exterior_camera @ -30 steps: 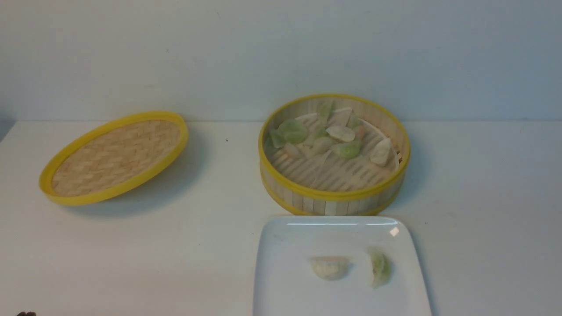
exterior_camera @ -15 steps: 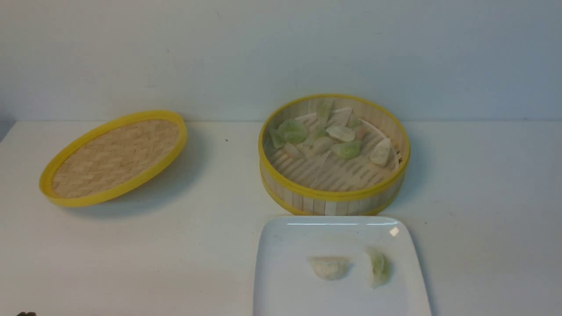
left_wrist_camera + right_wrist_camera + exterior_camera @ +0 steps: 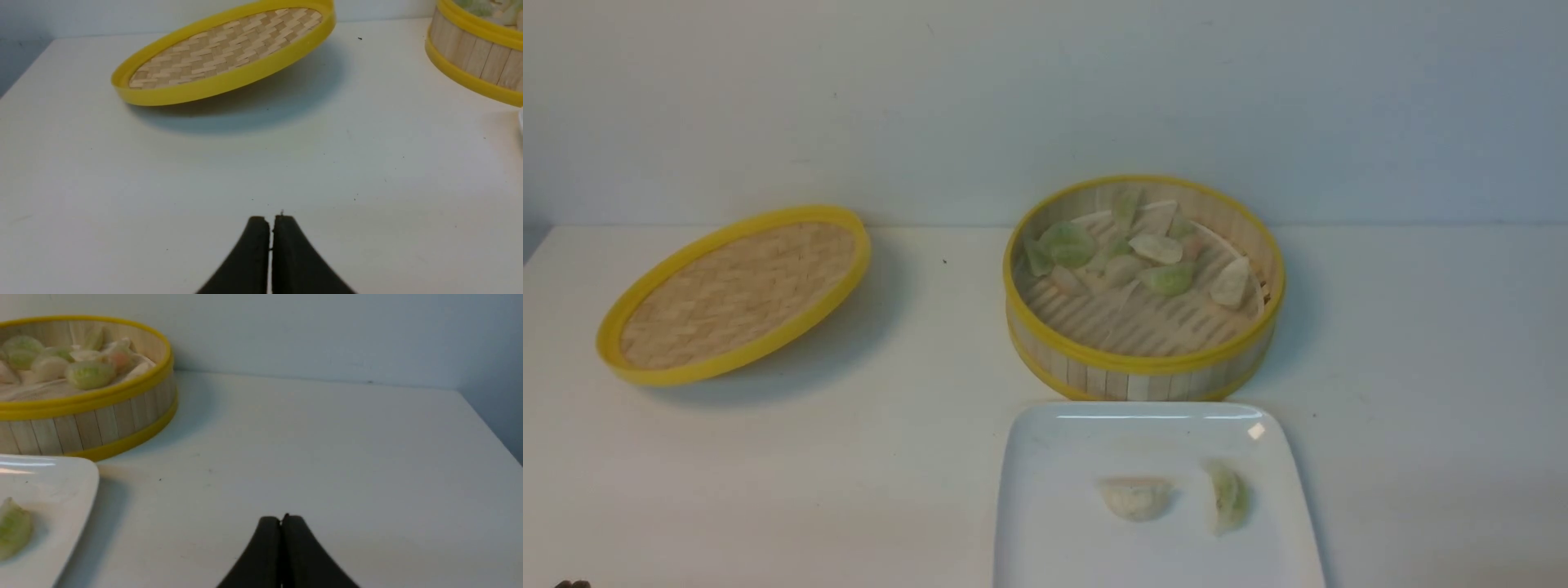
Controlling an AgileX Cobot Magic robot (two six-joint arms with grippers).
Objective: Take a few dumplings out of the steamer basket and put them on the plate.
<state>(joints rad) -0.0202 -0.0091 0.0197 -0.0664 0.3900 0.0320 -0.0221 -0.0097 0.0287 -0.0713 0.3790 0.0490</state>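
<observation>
A: How does the white table (image 3: 768,490) stand, from the biggest thing down?

B: The steamer basket (image 3: 1143,371) sits open at the back, the plate (image 3: 1045,523) just in front of it and very near its wall. The woven lid (image 3: 735,290) rests tilted, well apart to the robot's left.

A: And the dumplings?

B: Two lie on the plate: a pale dumpling (image 3: 1135,498) and a green dumpling (image 3: 1229,498), close together but not touching. The remaining dumplings (image 3: 1143,257), about a dozen, sit bunched toward the basket's far side.

A: So the robot is finished?

B: Possibly. Two might pass for "a few", though one or two more would make it surer. The basket is far from emptied.

A: Where are the arms?

B: Both off to the sides, low over bare table. The left gripper (image 3: 270,220) has its fingers pressed together on nothing; the right gripper (image 3: 281,520) likewise, holding nothing, near the plate's corner.
</observation>
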